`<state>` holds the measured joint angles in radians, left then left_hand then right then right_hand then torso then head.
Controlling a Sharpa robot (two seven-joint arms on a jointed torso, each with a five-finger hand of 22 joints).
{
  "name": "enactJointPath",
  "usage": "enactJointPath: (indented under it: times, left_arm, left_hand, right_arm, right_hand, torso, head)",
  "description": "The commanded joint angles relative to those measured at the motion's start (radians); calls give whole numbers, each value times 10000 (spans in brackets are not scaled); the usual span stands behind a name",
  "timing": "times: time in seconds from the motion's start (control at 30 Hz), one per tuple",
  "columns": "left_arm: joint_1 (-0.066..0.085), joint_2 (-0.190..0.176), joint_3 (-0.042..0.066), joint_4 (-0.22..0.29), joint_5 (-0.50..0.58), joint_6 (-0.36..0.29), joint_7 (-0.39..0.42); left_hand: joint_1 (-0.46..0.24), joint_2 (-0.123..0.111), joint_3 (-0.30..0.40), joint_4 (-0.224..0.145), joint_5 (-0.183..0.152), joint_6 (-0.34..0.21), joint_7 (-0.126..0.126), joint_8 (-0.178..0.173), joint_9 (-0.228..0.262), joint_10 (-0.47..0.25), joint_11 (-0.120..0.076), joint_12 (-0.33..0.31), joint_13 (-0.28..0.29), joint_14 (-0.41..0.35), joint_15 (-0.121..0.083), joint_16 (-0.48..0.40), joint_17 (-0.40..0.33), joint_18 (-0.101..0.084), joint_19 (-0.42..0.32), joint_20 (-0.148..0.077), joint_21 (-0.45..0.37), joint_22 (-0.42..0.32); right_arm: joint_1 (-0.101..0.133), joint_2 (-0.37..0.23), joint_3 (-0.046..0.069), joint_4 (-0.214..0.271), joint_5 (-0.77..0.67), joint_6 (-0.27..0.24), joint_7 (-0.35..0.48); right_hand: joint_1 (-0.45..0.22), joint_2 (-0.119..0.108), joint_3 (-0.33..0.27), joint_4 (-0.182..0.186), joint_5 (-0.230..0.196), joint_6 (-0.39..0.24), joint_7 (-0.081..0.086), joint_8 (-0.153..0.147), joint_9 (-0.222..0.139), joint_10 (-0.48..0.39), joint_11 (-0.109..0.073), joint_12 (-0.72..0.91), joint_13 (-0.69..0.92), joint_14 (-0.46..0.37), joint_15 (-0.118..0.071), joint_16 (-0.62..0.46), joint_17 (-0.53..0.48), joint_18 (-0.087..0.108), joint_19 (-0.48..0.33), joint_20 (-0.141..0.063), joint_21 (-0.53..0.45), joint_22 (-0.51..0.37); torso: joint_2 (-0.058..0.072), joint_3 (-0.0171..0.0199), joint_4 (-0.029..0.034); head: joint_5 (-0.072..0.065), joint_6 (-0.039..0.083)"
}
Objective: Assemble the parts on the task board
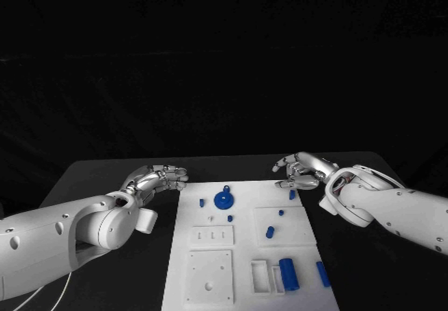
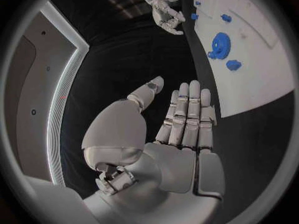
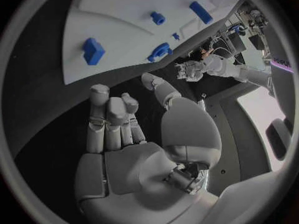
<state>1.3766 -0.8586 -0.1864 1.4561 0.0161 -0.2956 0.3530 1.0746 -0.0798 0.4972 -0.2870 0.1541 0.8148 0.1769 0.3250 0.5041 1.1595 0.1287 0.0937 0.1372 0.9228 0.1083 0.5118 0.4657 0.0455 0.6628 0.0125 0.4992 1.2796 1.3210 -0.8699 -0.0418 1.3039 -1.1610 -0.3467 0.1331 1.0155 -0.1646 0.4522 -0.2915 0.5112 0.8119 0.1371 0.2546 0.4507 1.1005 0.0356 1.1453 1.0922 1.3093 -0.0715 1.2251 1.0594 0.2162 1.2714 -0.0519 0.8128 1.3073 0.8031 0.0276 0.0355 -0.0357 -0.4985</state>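
Nearest the onlooker, at the near end of the white task board [image 1: 245,259], a blue cylinder [image 1: 289,273] stands beside a white open frame [image 1: 260,276], with a slim blue bar [image 1: 322,273] just beside it toward the right arm's side.

Fingers [image 1: 285,172] of the right hand [image 1: 300,171] are loosely curled and hold nothing, poised over the board's far corner; a small blue peg [image 1: 292,194] lies just beneath and nearer than them. Fingers [image 1: 175,173] of the left hand [image 1: 156,177] lie straight and close together, empty, above the black table [image 1: 103,178] just off the board's far edge on its own side.

Inward from the left fingers sits a blue gear [image 1: 224,199], flanked by a short blue peg [image 1: 202,203], with another small blue piece [image 1: 230,218] nearer still. Mid-board, a blue stud [image 1: 270,232] and a smaller one [image 1: 281,212] rest on a raised white panel [image 1: 283,225].

No part appears lifted yet, so the job looks barely begun. The likely opening move is a pick of the peg beneath the right fingers: best done by lowering straight down, pinching it across its short width and keeping clear of the board's edge, since so small a piece could roll or skid away. The parts look hard, smooth and light.
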Motion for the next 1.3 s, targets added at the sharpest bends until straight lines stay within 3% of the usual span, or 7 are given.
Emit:
enactJointPath:
  times: [0.03,0.07,0.33,0.6,0.83,1.1,1.3]
  left_arm:
    - [11,25,8,-38,-16,200,121]
    - [11,28,8,-58,-16,200,120]
    - [9,58,7,-91,-20,228,123]
    - [7,55,7,-116,-21,238,122]
    - [5,58,6,-137,-21,249,120]
    - [3,59,5,-167,-21,251,118]
    - [0,69,3,-183,-21,261,115]
  left_hand:
    - [3,7,50,13,7,-1,-11,-25,13,53,27,-36,0,0,56,-65,9,-24,9,14,-45,-10]
    - [5,6,50,13,6,0,-11,-24,13,53,27,-36,1,0,56,-65,9,-24,9,14,-44,-9]
    - [11,9,52,11,4,3,-13,-24,16,57,26,-37,2,1,56,-65,10,-24,8,13,-44,-9]
    - [16,10,54,10,0,5,-14,-23,18,59,25,-40,3,1,56,-66,11,-24,8,13,-44,-8]
    - [18,8,53,10,-3,6,-14,-24,20,60,25,-42,3,1,56,-66,11,-24,7,14,-44,-8]
    - [18,10,53,12,-5,6,-14,-25,22,62,25,-46,3,1,57,-67,12,-25,7,15,-44,-7]
    - [18,12,52,14,-8,6,-14,-26,24,63,25,-49,4,1,57,-68,13,-25,7,15,-43,-7]
  right_arm:
    - [10,-174,-2,-130,553,764,529]
    - [13,-248,-2,-170,581,787,534]
    - [10,-432,-6,-602,603,1197,420]
    - [-146,-454,-10,-719,571,1183,333]
    - [-339,-434,-11,-753,212,1059,134]
    - [-522,-425,-12,-712,-39,1063,75]
    - [-641,-397,-12,-738,-163,967,9]
  right_hand:
    - [97,-16,-79,-3,-27,149,187,60,-11,-49,52,46,-17,-27,13,-58,15,456,-73,6,-23,182]
    - [111,-23,-104,-3,-29,154,186,61,-12,-52,52,46,-18,-31,13,-61,15,456,-79,9,-25,182]
    - [233,-62,-285,-5,-37,166,183,56,-25,-82,48,41,-32,-56,10,-82,16,456,-120,31,-38,180]
    - [146,-130,-636,8,-152,26,230,-35,-76,-175,94,13,-51,-113,54,-133,6,456,-203,62,-82,170]
    - [88,-201,-874,15,-515,-65,266,-93,-109,-233,130,12,-63,-138,89,-155,3,456,-239,56,-119,158]
    - [93,-252,-1079,10,-1223,-6,250,-72,-114,-274,115,25,-85,-149,75,-170,3,456,-258,37,-172,143]
    - [141,-229,-1113,5,-1356,96,216,-22,-99,-279,84,33,-93,-149,47,-173,4,456,-258,30,-187,141]
  torso:
    - [-4,26,-17]
    - [-6,36,-23]
    - [9,1,3]
    - [6,-13,16]
    - [12,-23,10]
    - [13,-21,9]
    - [6,-16,8]
  head:
    - [-76,-7]
    - [-90,-10]
    - [-221,-4]
    - [-266,-27]
    - [-295,-61]
    - [-322,-107]
    - [-326,-131]
